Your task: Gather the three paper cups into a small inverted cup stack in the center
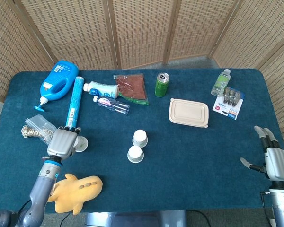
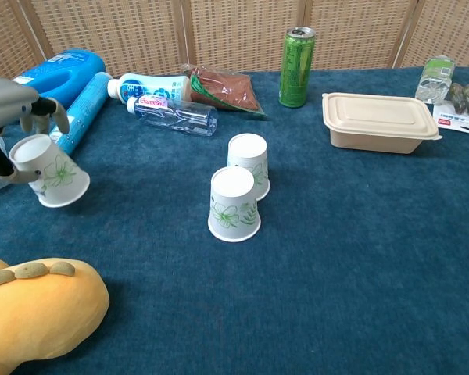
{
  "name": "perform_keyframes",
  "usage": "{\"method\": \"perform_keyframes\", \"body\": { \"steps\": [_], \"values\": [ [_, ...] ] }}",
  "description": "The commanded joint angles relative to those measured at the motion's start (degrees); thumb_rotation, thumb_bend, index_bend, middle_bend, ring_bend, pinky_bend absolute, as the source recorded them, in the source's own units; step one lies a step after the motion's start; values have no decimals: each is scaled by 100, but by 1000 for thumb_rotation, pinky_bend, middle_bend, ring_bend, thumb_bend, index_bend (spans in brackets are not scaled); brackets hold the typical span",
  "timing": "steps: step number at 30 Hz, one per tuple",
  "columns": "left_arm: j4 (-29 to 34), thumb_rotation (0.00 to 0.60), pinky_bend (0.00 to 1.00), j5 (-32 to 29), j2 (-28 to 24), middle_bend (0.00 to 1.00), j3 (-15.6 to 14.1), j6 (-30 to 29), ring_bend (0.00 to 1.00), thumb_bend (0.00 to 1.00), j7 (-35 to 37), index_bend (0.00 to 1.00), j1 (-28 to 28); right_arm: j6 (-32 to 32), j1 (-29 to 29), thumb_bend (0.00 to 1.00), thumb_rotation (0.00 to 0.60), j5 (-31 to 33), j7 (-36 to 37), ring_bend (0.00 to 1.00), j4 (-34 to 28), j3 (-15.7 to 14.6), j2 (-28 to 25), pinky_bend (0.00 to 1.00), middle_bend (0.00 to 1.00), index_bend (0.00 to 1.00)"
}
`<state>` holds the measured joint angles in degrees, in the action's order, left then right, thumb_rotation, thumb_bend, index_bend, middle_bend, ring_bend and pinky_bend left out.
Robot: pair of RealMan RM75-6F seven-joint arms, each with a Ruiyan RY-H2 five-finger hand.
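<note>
No label reads clearly; the clear bottle carries a red-lettered label, illegible.

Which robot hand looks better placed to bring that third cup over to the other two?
The left robot hand: it holds the tilted paper cup. The right robot hand sits open at the right edge.

We see a rectangular table covered in deep blue, short-piled cloth, filling most of the head view. Behind it, from 10 o'clock round to 2 o'clock, stands a folding screen of woven tan wicker panels set in light wooden frames, angled like a zigzag. At 12 o'clock a strip of grey floor shows beneath the screen. The light is even and bright, with soft shadows.
</note>
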<state>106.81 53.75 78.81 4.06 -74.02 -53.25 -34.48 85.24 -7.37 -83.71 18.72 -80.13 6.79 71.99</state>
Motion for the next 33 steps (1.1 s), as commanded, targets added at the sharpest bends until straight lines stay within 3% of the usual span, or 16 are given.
{"method": "perform_keyframes", "body": {
  "steps": [1, 9, 13, 17, 26, 33],
  "values": [
    [167, 600, 482, 476, -206, 467, 5, 84, 367, 286, 451, 290, 0, -6, 1, 87, 600, -3, -11, 67, 7, 0, 4, 178, 131, 0],
    [780, 600, 471, 1111, -856, 456, 63, 558, 351, 284, 994, 283, -198, -56, -3, 87, 600, 18, 1, 66, 47, 15, 33, 178, 131, 1],
    [636, 600, 454, 1968, -1006, 453, -3, 747, 343, 284, 1416, 281, -293, -67, -1, 87, 600, 13, 6, 66, 60, 16, 39, 178, 131, 1],
    [420, 600, 453, 2431, -955, 451, 30, 675, 340, 283, 1650, 280, -314, -86, -4, 87, 600, 10, -4, 66, 72, 14, 51, 178, 131, 1],
    [347, 600, 452, 2620, -571, 450, 293, 787, 337, 280, 1552, 280, -578, -107, -11, 87, 600, -4, -68, 67, 89, 11, 78, 178, 131, 1],
    [551, 600, 447, 1895, -38, 449, 603, 873, 337, 277, 775, 280, -850, -71, -3, 85, 600, -10, -86, 66, 108, 35, 69, 178, 131, 5]
  ]
}}
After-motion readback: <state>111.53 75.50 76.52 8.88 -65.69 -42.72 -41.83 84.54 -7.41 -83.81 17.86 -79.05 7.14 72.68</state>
